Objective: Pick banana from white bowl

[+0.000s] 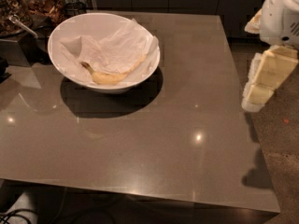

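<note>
The banana [110,76], small, yellow, with a dark stem tip pointing left, lies in the front of the white bowl [60,31]. The bowl is lined with crumpled white paper [117,50] and stands on the far left of the brown table [154,139]. My gripper [262,84], pale and blocky, hangs off the table's right edge, well to the right of the bowl and clear of the banana. It holds nothing that I can see.
Dark containers of brown food [44,3] stand behind the bowl at the far left, with a spoon handle [23,26] sticking out. The table's right edge borders speckled floor [280,139]. Cables [14,216] lie under the front left corner.
</note>
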Robot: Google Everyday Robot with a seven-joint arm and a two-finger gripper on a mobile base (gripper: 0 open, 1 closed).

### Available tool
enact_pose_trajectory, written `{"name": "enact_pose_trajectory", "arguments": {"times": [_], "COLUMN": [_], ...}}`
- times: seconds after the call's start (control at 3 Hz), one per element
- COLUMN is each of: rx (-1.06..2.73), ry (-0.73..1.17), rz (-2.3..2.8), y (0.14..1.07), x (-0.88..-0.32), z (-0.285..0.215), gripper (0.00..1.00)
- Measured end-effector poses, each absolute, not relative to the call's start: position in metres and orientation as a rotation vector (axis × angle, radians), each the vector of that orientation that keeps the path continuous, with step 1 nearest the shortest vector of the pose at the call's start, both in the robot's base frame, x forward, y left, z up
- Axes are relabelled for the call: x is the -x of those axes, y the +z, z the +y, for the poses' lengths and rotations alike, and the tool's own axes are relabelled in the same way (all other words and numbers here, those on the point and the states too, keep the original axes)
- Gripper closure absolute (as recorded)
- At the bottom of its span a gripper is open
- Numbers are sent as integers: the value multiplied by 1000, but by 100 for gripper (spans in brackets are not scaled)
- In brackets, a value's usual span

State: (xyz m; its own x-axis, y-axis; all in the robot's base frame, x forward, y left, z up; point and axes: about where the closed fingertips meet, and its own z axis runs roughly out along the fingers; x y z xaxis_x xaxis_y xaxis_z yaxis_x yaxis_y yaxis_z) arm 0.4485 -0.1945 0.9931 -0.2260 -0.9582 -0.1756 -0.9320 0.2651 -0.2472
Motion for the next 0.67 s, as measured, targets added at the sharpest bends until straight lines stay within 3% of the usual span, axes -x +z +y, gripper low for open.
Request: {"name": "enact_pose_trajectory", "arguments": {"times": [0.67], "rx": [1884], "ry": [-137], "rz": [2139], "y": [1021], "x": [-500], "z": [-119], "gripper": [0]}}
